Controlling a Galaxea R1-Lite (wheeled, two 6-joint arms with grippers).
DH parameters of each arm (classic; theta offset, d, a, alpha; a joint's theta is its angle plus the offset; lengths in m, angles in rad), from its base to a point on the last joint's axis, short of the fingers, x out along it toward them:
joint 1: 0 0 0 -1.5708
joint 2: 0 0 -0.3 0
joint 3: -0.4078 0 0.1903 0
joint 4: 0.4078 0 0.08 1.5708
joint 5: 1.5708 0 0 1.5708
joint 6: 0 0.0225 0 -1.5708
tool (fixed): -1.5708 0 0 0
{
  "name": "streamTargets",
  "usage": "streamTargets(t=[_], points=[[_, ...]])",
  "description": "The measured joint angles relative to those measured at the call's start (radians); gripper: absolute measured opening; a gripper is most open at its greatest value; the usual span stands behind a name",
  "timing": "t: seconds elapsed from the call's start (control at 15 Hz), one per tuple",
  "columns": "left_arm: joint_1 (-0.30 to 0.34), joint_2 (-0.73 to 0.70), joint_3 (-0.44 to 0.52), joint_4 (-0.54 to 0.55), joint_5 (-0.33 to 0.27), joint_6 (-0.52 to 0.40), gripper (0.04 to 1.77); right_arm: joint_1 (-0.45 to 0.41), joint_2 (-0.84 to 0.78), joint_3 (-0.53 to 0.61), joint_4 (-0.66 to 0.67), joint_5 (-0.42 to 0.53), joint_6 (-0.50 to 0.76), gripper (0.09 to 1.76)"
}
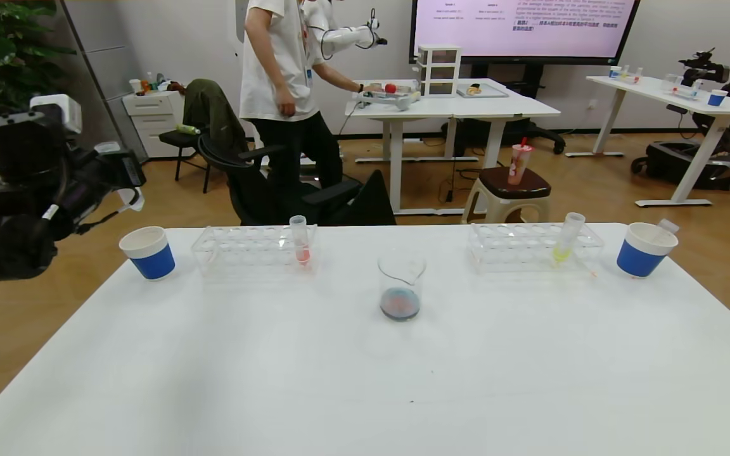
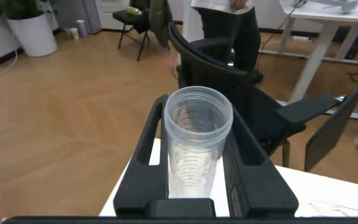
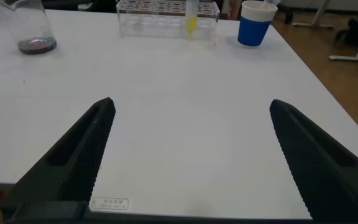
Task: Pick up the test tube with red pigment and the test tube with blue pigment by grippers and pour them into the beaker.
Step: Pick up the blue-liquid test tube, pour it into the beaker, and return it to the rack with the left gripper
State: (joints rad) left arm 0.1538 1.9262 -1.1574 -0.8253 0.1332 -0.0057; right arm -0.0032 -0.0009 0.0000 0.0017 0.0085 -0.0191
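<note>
1. Two arms share one big table (image 1: 339,380). The right gripper (image 3: 191,109) hangs low over the near right part of it, fingers spread wide and holding nothing. A quick swing from there could scrape the top.
2. The left rack (image 1: 244,247) holds a pinker tube (image 1: 300,240). If the left arm comes in too far, it could knock that rack and spill it.
3. The left cup (image 1: 148,252) stands near the table's left edge. It looks like the spot for used tubes. A bad aim could tip it off the table.
4. The beaker (image 1: 401,285) sits in the middle of the table with dark mixed liquid at its bottom. I think the pouring is done, so a bump here would spoil the work.
5. The left gripper (image 2: 197,112) is up past the table's left edge, pinching a clear tube (image 2: 197,134) that looks empty. I cannot tell which colour it held. A loose squeeze would drop it on the floor.
</note>
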Motion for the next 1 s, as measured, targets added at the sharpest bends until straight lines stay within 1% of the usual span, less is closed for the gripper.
streamTargets(t=[0.13, 0.27, 0.67, 0.8, 1.0], points=[[0.029, 0.024, -0.006, -0.001, -0.004, 0.001, 0.50, 0.000, 0.000, 0.000, 0.000, 0.000, 0.000, 1.74], [0.040, 0.054, -0.027, -0.012, -0.002, -0.001, 0.50, 0.000, 0.000, 0.000, 0.000, 0.000, 0.000, 1.74], [0.063, 0.203, -0.159, -0.033, 0.014, -0.003, 0.50, 0.000, 0.000, 0.000, 0.000, 0.000, 0.000, 1.74], [0.067, 0.261, -0.180, -0.067, 0.015, -0.005, 0.50, 0.000, 0.000, 0.000, 0.000, 0.000, 0.000, 1.74], [0.076, 0.340, -0.182, -0.136, 0.016, -0.007, 0.50, 0.000, 0.000, 0.000, 0.000, 0.000, 0.000, 1.74]])
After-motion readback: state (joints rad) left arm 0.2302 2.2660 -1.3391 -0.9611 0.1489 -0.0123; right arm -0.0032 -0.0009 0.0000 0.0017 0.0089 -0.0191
